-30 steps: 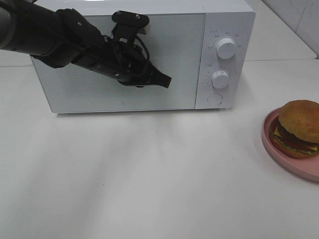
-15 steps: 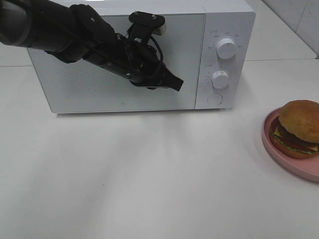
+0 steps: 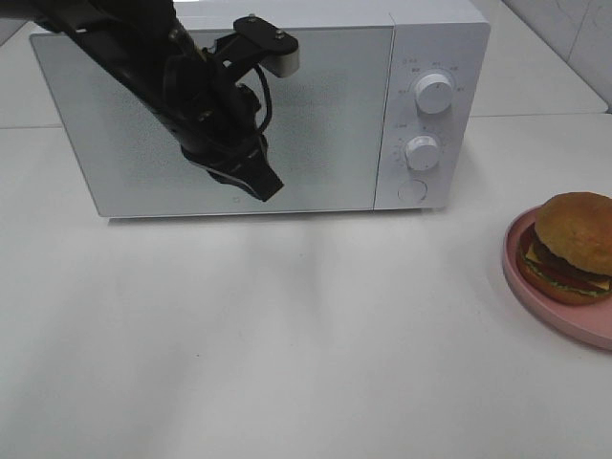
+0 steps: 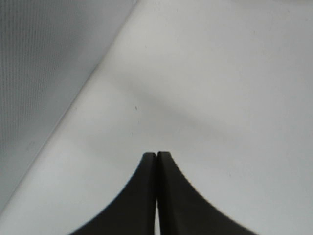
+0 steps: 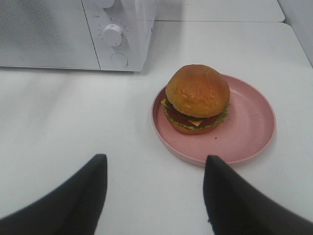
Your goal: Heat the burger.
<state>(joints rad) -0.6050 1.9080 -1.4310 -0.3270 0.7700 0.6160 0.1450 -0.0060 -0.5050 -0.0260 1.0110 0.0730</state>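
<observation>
The burger point(image 5: 197, 98) is sitting on the plate point(image 5: 247, 129) right of the microwave point(image 3: 435, 48), while the left end effector point(image 3: 268, 187) is hanging pinched tight before its door and the right end effector point(image 5: 154, 188) is gaping wide.

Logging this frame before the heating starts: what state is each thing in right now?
White microwave oven: door shut, standing on the table.
Round burger with golden-brown bun: whole, resting on its plate, untouched.
Round pink plate: on the table, holding the burger.
Left gripper: shut, empty, in front of the microwave door.
Right gripper: open, empty, facing the burger.
</observation>
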